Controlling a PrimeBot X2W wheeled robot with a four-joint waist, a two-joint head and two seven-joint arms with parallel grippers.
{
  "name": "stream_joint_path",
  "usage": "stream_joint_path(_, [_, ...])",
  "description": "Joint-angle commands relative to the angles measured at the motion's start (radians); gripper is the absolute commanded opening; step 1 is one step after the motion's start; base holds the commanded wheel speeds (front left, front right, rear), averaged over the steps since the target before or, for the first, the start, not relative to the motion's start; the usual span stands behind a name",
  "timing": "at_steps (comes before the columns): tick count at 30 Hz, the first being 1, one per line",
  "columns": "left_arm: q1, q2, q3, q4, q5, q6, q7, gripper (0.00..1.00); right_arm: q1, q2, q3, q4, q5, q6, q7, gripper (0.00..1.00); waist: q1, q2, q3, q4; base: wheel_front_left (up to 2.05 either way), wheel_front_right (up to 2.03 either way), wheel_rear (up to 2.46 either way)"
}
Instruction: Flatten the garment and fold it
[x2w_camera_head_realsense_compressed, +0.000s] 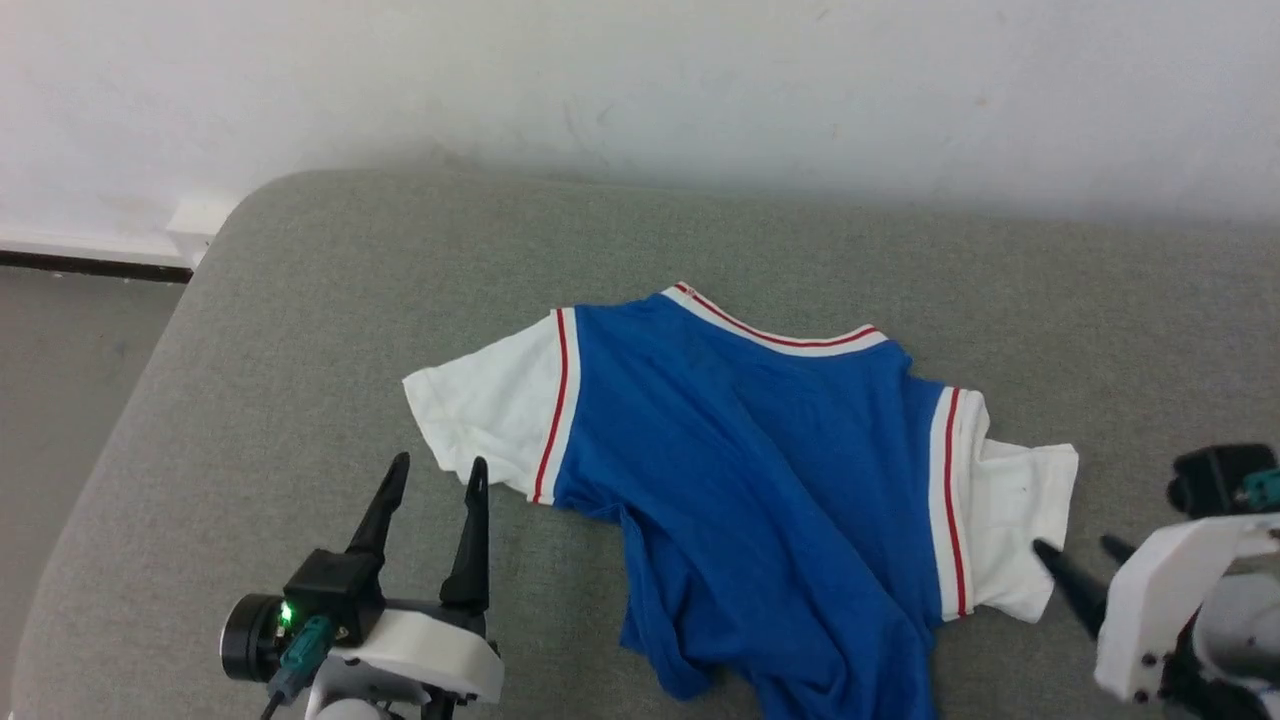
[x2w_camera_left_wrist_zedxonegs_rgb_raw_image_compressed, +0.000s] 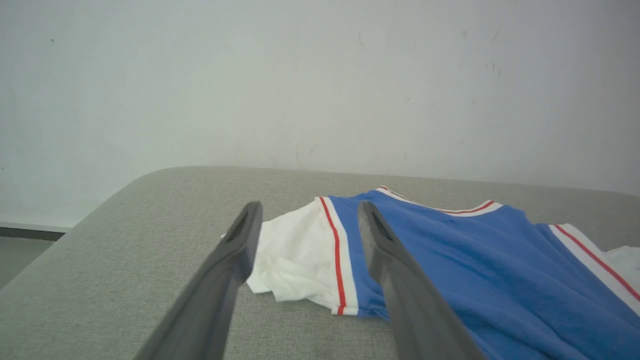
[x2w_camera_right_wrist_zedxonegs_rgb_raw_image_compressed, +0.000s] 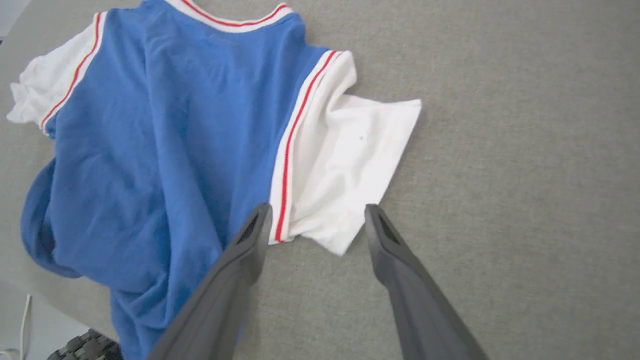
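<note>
While garment (x2w_camera_head_realsense_compressed: 740, 450) lies between them, left tool (x2w_camera_head_realsense_compressed: 439, 462), right tool (x2w_camera_head_realsense_compressed: 1072, 545) gape empty near sleeves.

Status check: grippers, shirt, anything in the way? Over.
Left gripper open, short of one white sleeve. Right gripper open, at other sleeve. Garment unfolded, collar far side, lower body bunched. Nothing on it.

Garment (x2w_camera_head_realsense_compressed: 760, 450): soft matt knit cloth, blue body lightly wrinkled, white sleeves and striped trim equally dull. Cushioned surface (x2w_camera_head_realsense_compressed: 280, 330): grey woven fabric, coarse-grained, matt. Left hand (x2w_camera_head_realsense_compressed: 439, 463) and right hand (x2w_camera_head_realsense_compressed: 1074, 545): fingers (x2w_camera_left_wrist_zedxonegs_rgb_raw_image_compressed: 220, 280) dark, smooth matt plastic, wrist housings (x2w_camera_head_realsense_compressed: 430, 655) white plastic with slight sheen; wall (x2w_camera_head_realsense_compressed: 640, 90) painted, matt, scuffed.
</note>
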Motion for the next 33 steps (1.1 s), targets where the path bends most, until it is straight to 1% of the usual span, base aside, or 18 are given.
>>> stream_joint_path(1, [-0.02,-0.004,-0.002,-0.003,-0.002,-0.003,-0.005,1.0,-0.066,-0.012,-0.045,0.044,-0.065,-0.001,-0.014,1.0,0.0,0.0,0.025,0.013,0.0,0.0,0.0])
stream_joint_path(4, [-0.036,-0.005,-0.012,-0.007,-0.003,-0.002,-0.005,1.0,-0.166,-0.008,-0.097,0.145,-0.15,-0.001,-0.04,1.0,0.0,0.0,0.052,0.024,0.0,0.0,0.0])
stream_joint_path(6, [-0.048,-0.005,-0.018,-0.009,-0.005,-0.001,-0.005,1.0,-0.221,-0.015,-0.103,0.221,-0.191,-0.001,-0.051,1.0,0.0,0.0,0.068,0.033,0.0,0.0,0.0])
stream_joint_path(12, [-0.072,-0.005,-0.037,-0.016,-0.017,0.009,-0.005,1.0,-0.355,-0.033,-0.121,0.437,-0.266,-0.001,-0.092,1.0,0.0,0.0,0.108,0.059,0.0,0.0,0.0])
stream_joint_path(15, [-0.079,-0.005,-0.044,-0.017,-0.021,0.014,-0.005,1.0,-0.399,-0.025,-0.131,0.527,-0.283,-0.001,-0.112,1.0,0.0,0.0,0.119,0.069,0.0,0.0,0.0])
stream_joint_path(17, [-0.082,-0.006,-0.047,-0.018,-0.024,0.018,-0.005,1.0,-0.418,-0.019,-0.129,0.581,-0.275,-0.001,-0.12,1.0,0.0,0.0,0.124,0.075,0.0,0.0,0.0])
stream_joint_path(21, [-0.083,-0.006,-0.048,-0.019,-0.026,0.023,-0.005,1.0,-0.419,-0.017,-0.105,0.659,-0.266,-0.001,-0.13,1.0,0.0,0.0,0.126,0.078,0.0,0.0,0.0])
stream_joint_path(22, [-0.082,-0.006,-0.047,-0.019,-0.026,0.024,-0.005,1.0,-0.415,-0.022,-0.099,0.672,-0.267,-0.001,-0.139,0.47,0.0,0.0,0.125,0.077,0.0,0.0,0.0])
stream_joint_path(23, [-0.081,-0.006,-0.046,-0.017,-0.026,0.025,-0.005,1.0,-0.411,-0.029,-0.093,0.681,-0.27,-0.001,-0.151,0.0,0.0,0.0,0.122,0.075,0.0,0.0,0.0])
stream_joint_path(27, [-0.073,-0.006,-0.038,-0.012,-0.025,0.027,-0.005,1.0,-0.389,-0.055,-0.095,0.686,-0.282,-0.001,-0.209,0.0,0.0,0.0,0.101,0.055,0.0,0.0,0.0])
stream_joint_path(32, [-0.065,-0.006,-0.027,-0.011,-0.022,0.023,-0.005,1.0,-0.35,-0.108,-0.164,0.64,-0.308,-0.001,-0.252,0.0,0.0,0.0,0.073,0.022,0.0,0.0,0.0])
stream_joint_path(33, [-0.065,-0.006,-0.027,-0.011,-0.022,0.023,-0.005,1.0,-0.35,-0.108,-0.164,0.64,-0.308,-0.001,-0.252,0.0,0.0,0.0,0.073,0.022,0.0,0.0,0.0])
